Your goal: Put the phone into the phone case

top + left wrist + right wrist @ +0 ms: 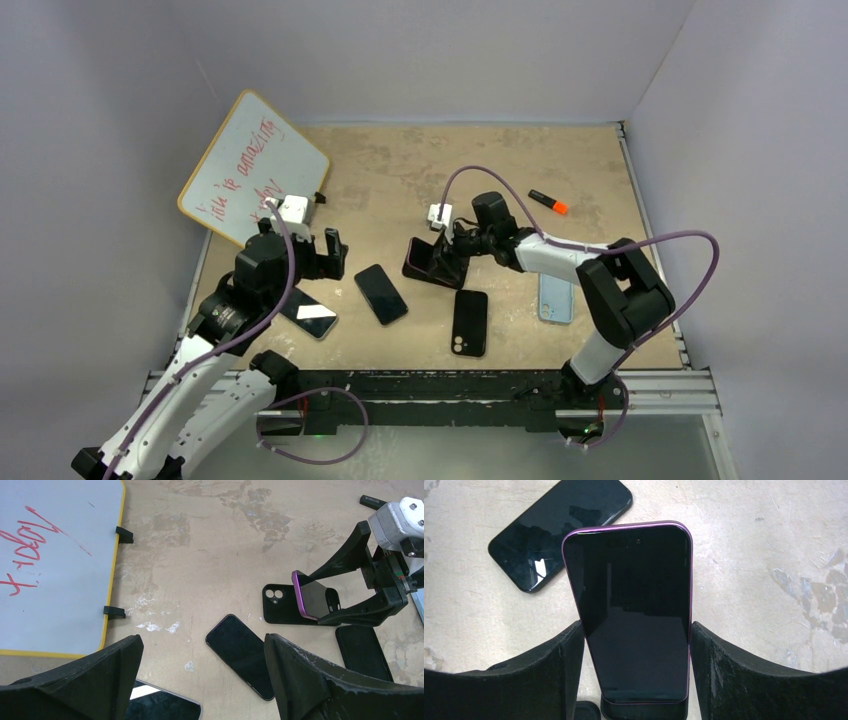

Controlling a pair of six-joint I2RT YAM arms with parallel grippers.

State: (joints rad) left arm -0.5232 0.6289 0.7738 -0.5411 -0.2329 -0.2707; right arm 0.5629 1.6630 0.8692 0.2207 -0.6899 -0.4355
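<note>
My right gripper (638,630) is shut on a purple-edged phone (634,610) by its two long sides. The phone is tilted, with its lower end resting in a black phone case (644,710) that lies flat on the table. In the left wrist view the phone (312,597) leans over the case (278,605), whose camera cutout shows at the free end. In the top view they (425,260) are at table centre, with the right gripper (455,250) just to their right. My left gripper (200,642) is open and empty above the table, left of them (325,255).
A black phone (381,294) lies screen up between the arms. A black phone or case (470,322) lies camera side up near the front. A light blue one (556,297) lies right, another phone (310,315) front left. A whiteboard (255,165) and an orange marker (549,202) are at the back.
</note>
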